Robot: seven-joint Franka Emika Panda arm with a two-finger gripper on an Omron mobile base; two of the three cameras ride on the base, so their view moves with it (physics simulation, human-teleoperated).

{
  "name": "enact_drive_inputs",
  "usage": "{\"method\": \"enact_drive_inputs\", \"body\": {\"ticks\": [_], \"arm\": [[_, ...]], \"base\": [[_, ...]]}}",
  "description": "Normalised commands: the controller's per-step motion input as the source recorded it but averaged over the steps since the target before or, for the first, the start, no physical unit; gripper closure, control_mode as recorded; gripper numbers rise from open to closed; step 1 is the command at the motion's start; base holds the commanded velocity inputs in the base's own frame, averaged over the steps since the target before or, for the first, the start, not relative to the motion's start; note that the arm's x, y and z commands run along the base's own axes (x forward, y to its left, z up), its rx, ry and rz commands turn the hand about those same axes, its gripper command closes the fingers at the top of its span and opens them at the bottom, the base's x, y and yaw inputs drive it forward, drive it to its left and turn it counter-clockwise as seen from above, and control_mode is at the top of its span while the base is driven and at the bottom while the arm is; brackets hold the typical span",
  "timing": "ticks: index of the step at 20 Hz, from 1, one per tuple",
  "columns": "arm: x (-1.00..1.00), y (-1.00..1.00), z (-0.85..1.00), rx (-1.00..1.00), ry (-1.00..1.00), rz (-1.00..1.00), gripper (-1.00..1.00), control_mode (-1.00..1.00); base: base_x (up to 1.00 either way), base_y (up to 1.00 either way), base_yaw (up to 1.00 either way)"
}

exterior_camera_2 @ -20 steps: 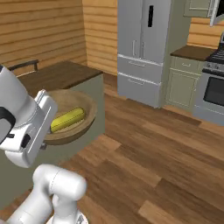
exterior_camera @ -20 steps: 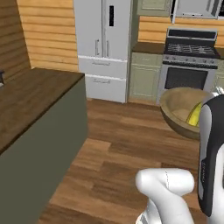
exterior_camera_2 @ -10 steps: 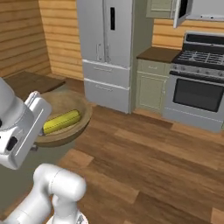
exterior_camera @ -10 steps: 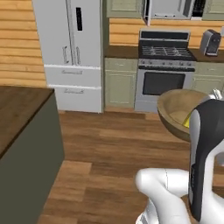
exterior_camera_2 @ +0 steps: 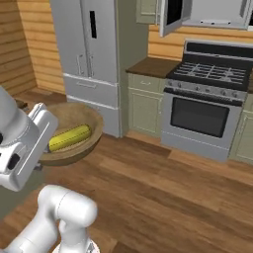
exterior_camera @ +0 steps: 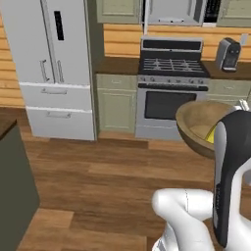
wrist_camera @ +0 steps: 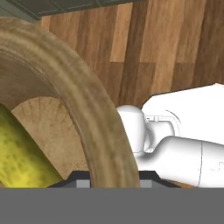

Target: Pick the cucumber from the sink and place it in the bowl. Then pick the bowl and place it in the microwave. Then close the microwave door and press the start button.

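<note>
One cucumber in held bowl

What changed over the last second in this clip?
The base turned: the dark counter slid out to the left of both base views, and the stove and microwave moved further toward the middle. Nothing was taken hold of or let go. The bowl stayed held at its rim by the gripper, the cucumber lying inside.

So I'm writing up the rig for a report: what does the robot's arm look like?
The arm is glossy white, built of rounded, tube-like links with bulbous joints. In the left base view a dark grey band runs lengthwise down the upright link. In the right base view the end effector's white, boxy housing carries dark insets. No cables show.
</note>
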Motion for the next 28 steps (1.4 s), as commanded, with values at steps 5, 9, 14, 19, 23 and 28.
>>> {"method": "enact_drive_inputs", "body": {"ticks": [5,9,14,19,23,28], "arm": [[0.00,0.00,0.00,0.00,0.00,0.00,1.00,1.00],[0.00,0.00,0.00,0.00,0.00,0.00,1.00,1.00],[0.00,0.00,0.00,0.00,0.00,0.00,1.00,1.00],[0.00,0.00,0.00,0.00,0.00,0.00,1.00,1.00],[0.00,0.00,0.00,0.00,0.00,0.00,1.00,1.00],[0.00,0.00,0.00,0.00,0.00,0.00,1.00,1.00]], "base": [[0.94,-1.00,0.02],[0.63,-1.00,0.23],[0.57,-1.00,0.27],[0.55,-0.92,0.29],[0.58,-0.75,0.31],[0.73,-0.77,0.25]]}}
